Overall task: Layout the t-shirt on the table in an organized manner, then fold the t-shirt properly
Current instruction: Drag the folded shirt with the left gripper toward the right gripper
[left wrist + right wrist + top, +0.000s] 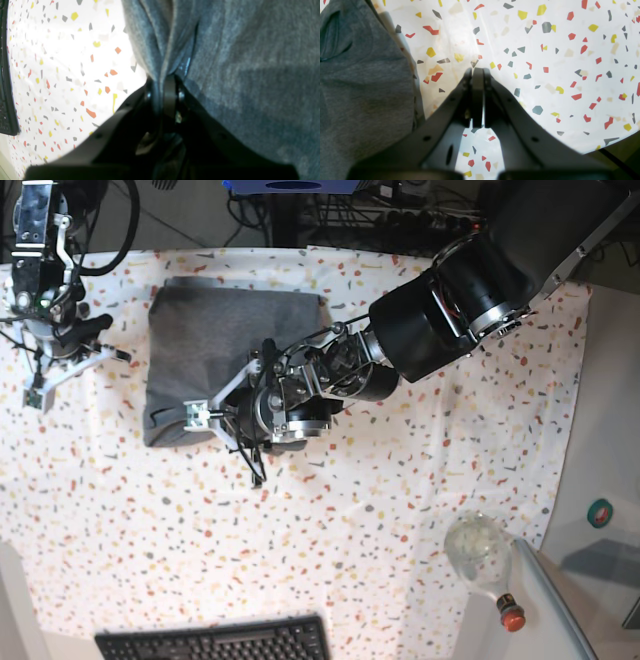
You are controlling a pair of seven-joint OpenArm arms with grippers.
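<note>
The grey t-shirt [215, 345] lies as a folded, roughly rectangular bundle on the speckled table [380, 510], towards the far left. My left gripper [162, 83] is shut on a pinched ridge of the t-shirt [250, 75], with cloth bunched between its fingers. In the base view the left gripper [222, 423] sits at the bundle's near edge. My right gripper [477, 71] is shut on nothing and hovers over bare table [557, 62], with the t-shirt [357, 87] to its left. From the base camera, the right gripper [62, 350] stands left of the shirt, apart from it.
A black keyboard [215, 642] lies at the table's near edge and shows again as the keyboard [5, 100] in the left wrist view. A clear bottle with a red cap [485, 555] rests near the right front corner. A green tape roll [600, 513] lies off the cloth at the right.
</note>
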